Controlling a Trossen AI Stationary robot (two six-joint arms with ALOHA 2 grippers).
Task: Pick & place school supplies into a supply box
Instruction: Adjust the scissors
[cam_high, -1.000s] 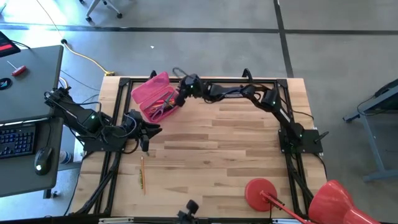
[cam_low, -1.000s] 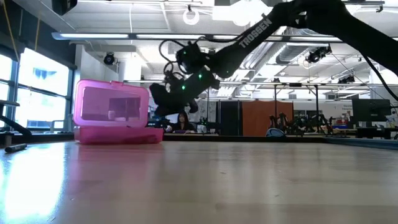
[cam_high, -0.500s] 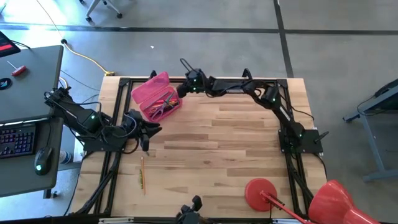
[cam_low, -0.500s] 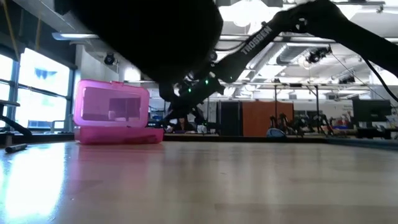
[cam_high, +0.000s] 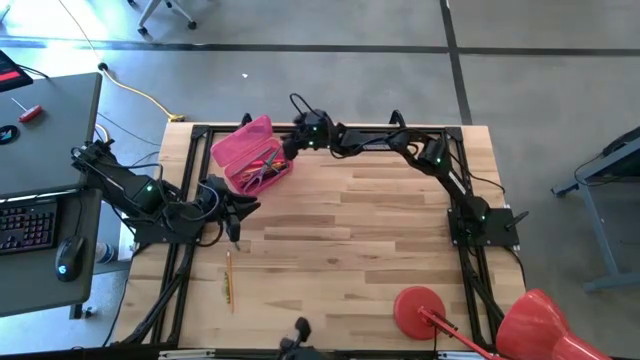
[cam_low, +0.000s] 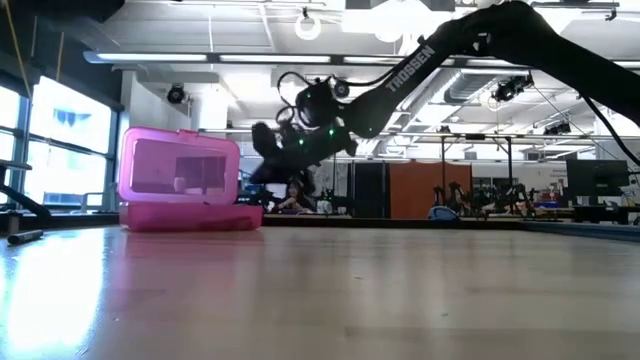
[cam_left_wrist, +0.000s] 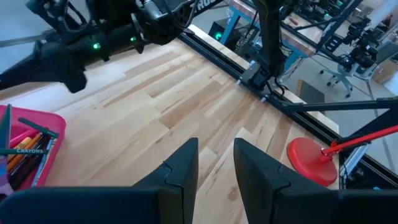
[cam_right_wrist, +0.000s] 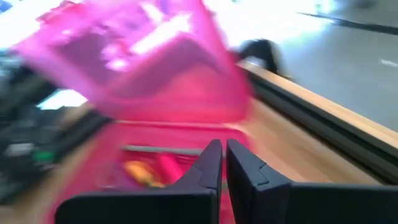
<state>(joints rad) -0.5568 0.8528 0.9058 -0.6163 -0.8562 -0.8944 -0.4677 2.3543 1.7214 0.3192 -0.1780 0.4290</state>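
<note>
High view: your bright pink rectangular plastic supply box (cam_high: 250, 158) sits at the table's 11 o'clock, pens and purple-handled scissors (cam_high: 262, 172) inside, with one thin orange pencil (cam_high: 228, 277) loose at 8 o'clock. Right wrist view: your right gripper (cam_right_wrist: 221, 163) hangs over the box, fingers clenched on nothing; dropping lower could knock its raised lid. Left wrist view: your left gripper (cam_left_wrist: 215, 163) waits released, well apart from that pencil.

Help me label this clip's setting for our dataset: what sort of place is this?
Probably a robotics lab in a large industrial hall. The wooden table stands on bare concrete with a desk and keyboard beside it, and the low view shows exposed ceiling ducts and more arm rigs behind.
</note>
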